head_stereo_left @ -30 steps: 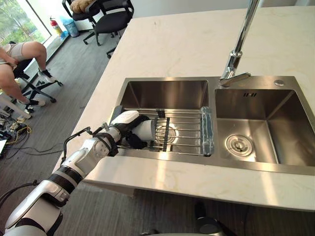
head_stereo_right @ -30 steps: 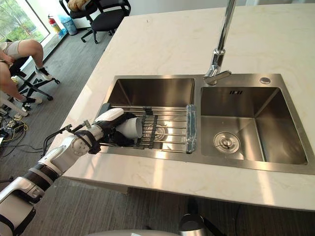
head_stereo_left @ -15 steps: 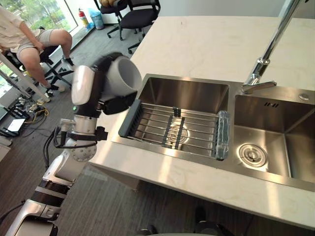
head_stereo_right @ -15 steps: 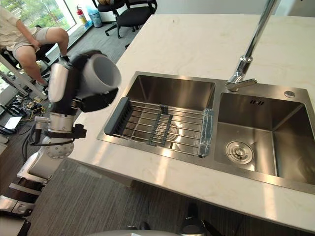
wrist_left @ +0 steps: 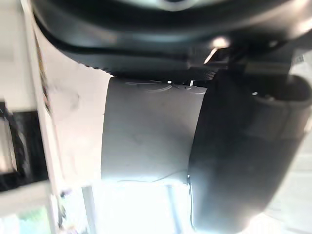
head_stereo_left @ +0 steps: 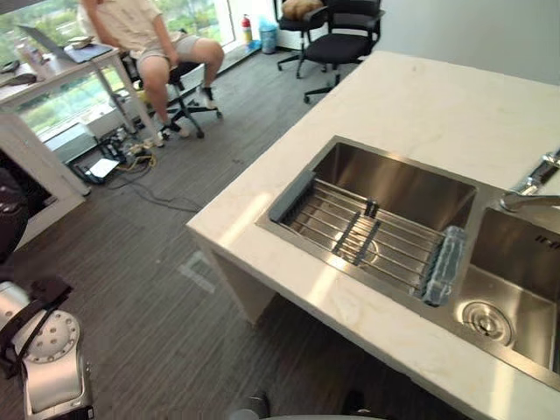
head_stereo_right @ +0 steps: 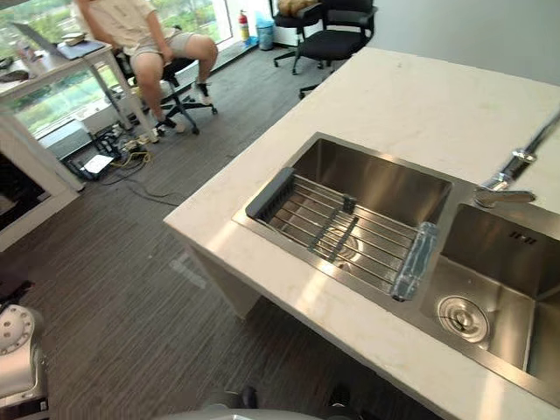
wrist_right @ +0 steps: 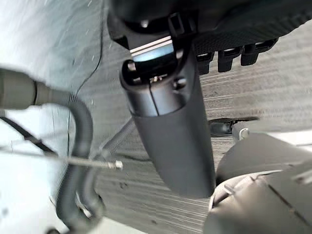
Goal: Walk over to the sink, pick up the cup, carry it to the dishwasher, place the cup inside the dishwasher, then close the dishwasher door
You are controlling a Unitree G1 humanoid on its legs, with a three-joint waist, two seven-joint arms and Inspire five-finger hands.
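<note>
A pale grey cup (wrist_left: 146, 131) sits in my left hand (wrist_left: 243, 146), with the dark thumb curled across its side and the palm over its end. In the left eye view that hand's dark bulk (head_stereo_left: 7, 223) shows at the far left edge above the carpet, away from the counter, and the cup is hidden there. My right hand (wrist_right: 170, 131) hangs over the carpeted floor with its thumb straight and nothing in it.
The steel double sink (head_stereo_left: 398, 179) with a wire rack (head_stereo_left: 367, 236) and a tap (head_stereo_left: 534, 184) lies in the pale counter (head_stereo_left: 420, 96), whose near corner (head_stereo_left: 201, 234) juts over grey carpet. A person (head_stereo_left: 149, 35) sits at a desk far left. Office chairs (head_stereo_left: 337, 35) stand behind.
The whole view has swung away from the sink, so the camera moved. My left hand with the cup has gone from above the counter's left edge to low at the view's far left.
</note>
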